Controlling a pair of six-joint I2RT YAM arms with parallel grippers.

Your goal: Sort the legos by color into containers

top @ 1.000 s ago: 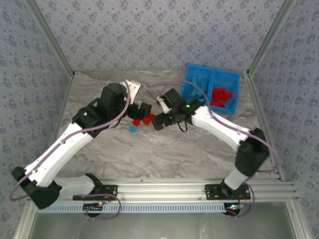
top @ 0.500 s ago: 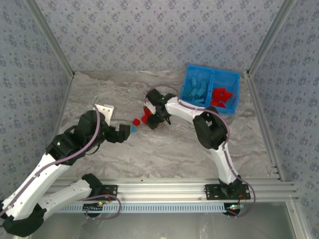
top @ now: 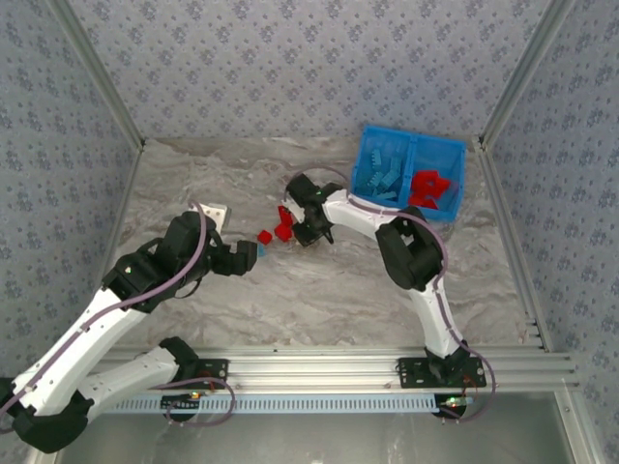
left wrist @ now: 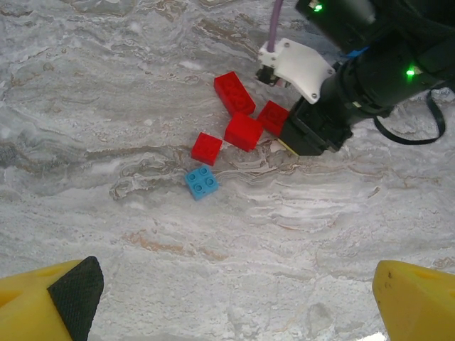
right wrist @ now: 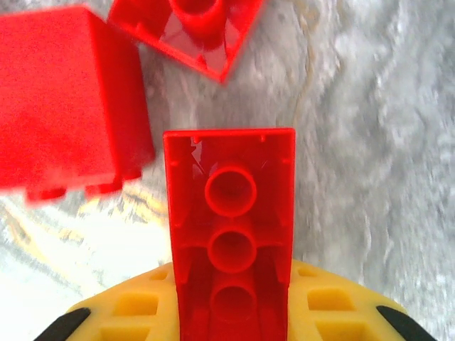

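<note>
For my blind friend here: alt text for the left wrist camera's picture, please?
Four red bricks and one light blue brick lie close together on a grey marbled table. The right arm's black pincer reaches in at the red ones. The left pincer is open, its yellow fingertips in the bottom corners.

We log red legos [left wrist: 242,131] clustered mid-tabletop, one light blue lego [left wrist: 202,182] at their 7 o'clock; bin [top: 413,155] at 1 o'clock, colours separated.
</note>
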